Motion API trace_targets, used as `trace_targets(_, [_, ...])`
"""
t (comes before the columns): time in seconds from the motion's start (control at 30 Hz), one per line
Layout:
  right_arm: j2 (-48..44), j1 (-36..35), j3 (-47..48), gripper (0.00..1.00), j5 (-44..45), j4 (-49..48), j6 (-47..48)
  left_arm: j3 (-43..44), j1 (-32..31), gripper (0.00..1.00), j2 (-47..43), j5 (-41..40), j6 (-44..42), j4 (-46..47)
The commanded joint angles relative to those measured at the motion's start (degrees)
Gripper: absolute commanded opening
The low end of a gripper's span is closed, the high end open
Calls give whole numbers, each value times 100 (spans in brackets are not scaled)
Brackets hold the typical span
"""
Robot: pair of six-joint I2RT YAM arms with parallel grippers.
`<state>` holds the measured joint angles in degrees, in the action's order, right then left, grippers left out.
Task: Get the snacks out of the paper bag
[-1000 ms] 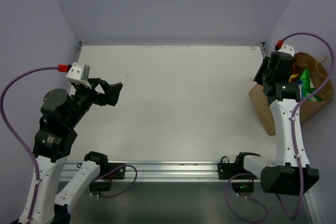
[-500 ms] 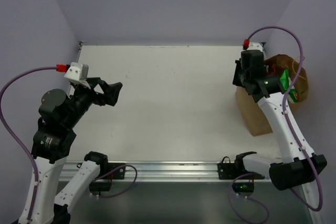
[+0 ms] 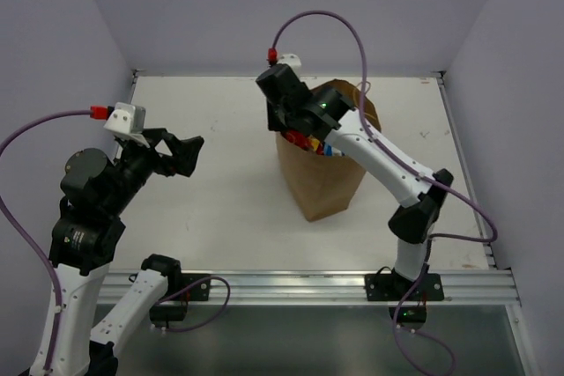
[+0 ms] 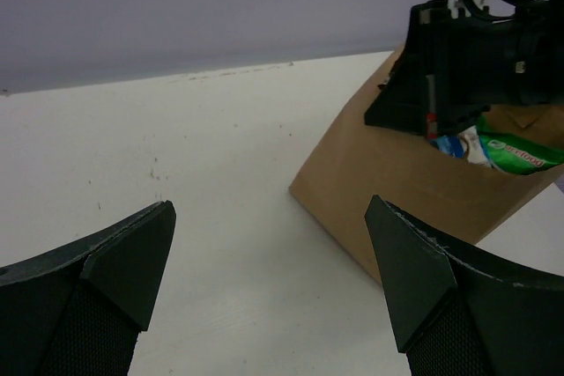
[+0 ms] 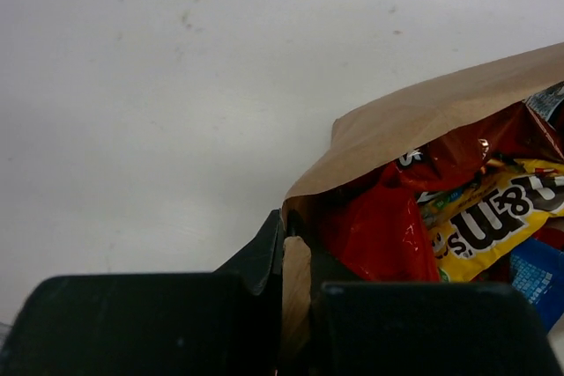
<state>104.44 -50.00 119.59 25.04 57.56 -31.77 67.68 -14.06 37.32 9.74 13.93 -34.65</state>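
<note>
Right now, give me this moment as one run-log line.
right gripper: shut on paper bag rim | left gripper: open, empty, apart from bag | snacks: inside bag, none out yet

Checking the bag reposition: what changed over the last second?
The right tool closed on the rim of the paper bag and dragged it from the right edge of the table leftward to the middle. The snacks are still inside. The left tool stayed open and in place.

Snacks (image 5: 480,217) largely hidden inside the paper bag (image 3: 322,187)
</note>
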Motion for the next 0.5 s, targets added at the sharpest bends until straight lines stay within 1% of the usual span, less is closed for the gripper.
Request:
trace_targets(0.0, [610, -475, 1363, 0, 309, -263, -680, 202, -44, 100, -14, -147, -93, -103])
trace_targets(0.03, [752, -511, 1644, 0, 274, -298, -725, 202, -44, 100, -14, -191, -93, -120])
trace_targets(0.1, [954, -625, 1690, 0, 221, -473, -804, 202, -44, 100, -32, -279, -49, -164])
trace_targets(0.2, [920, -731, 1445, 0, 116, -921, -822, 149, -44, 100, -41, -288, 74, -147])
trace_targets(0.23, [781, -748, 1201, 4, 72, -1200, -753, 97, -44, 100, -41, -279, 109, -138])
trace_targets(0.3, [561, -775, 918, 19, -25, -1518, -621, 52, -44, 100, -41, -271, 258, -103])
trace_targets(0.33, [325, -775, 717, 33, -121, -1746, -489, 9, -44, 100, -23, -262, 329, -77])
trace_targets(0.4, [139, -775, 653, 48, -174, -1853, -296, -27, -44, 100, 12, -288, 539, 11])
trace_targets(0.43, [59, -783, 662, 61, -192, -1871, -243, -44, -44, 100, 29, -279, 619, 55])
trace_targets(0.47, [-98, -775, 706, 67, -210, -1854, -207, -53, -44, 100, 56, -262, 689, 90])
